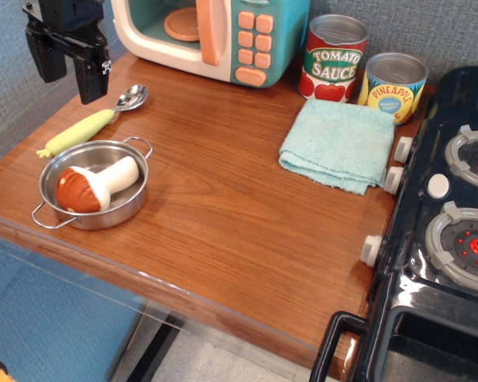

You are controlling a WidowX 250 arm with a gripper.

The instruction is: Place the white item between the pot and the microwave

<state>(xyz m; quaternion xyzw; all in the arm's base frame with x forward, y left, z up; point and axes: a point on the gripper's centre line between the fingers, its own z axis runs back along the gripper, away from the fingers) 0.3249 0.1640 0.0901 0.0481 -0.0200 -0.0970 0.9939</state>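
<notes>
The toy mushroom (pixel 95 185), with a white stem and a brown-orange cap, lies on its side inside the small steel pot (pixel 57 165) at the table's front left. The teal and cream toy microwave (pixel 215 36) stands at the back, its door shut, an orange plate inside. My gripper (pixel 68 65) hangs open and empty at the upper left, above and behind the pot, apart from everything. Bare wood lies between the pot and the microwave.
A metal spoon with a yellow-green handle lies just behind the pot. A light-blue cloth (pixel 338 143), a tomato sauce can (pixel 333 57) and a pineapple can (pixel 393 84) sit at right. A black toy stove (pixel 446 231) fills the right edge.
</notes>
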